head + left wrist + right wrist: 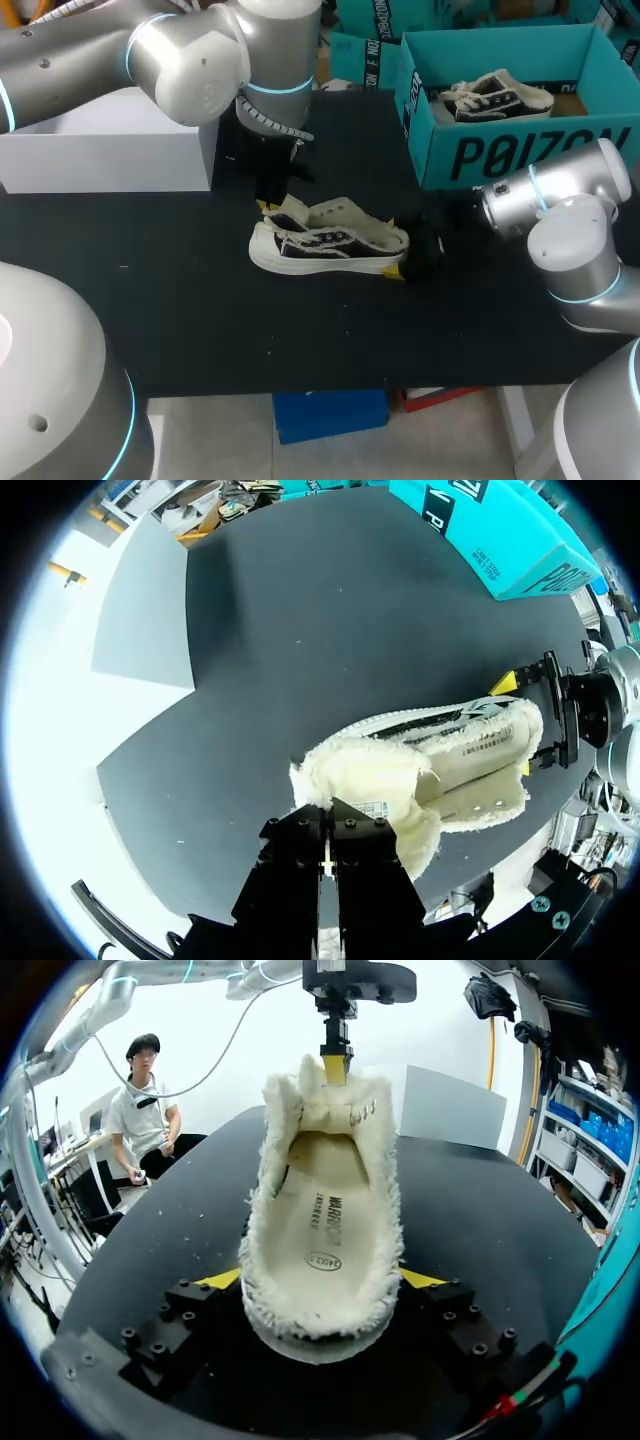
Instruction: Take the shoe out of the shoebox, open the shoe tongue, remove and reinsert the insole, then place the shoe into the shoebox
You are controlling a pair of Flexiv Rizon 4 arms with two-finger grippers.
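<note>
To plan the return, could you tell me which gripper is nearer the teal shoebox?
Right. The right gripper holds the heel of the shoe, the end toward the shoebox; the left gripper holds the tongue at the far end.

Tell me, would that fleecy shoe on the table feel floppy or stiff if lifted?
Probably light: the shoe looks like thin canvas with fleecy lining. Its tongue looks soft, so it would likely bend if pulled. The flat white sole seems stiffer and should keep it from rolling.
</note>
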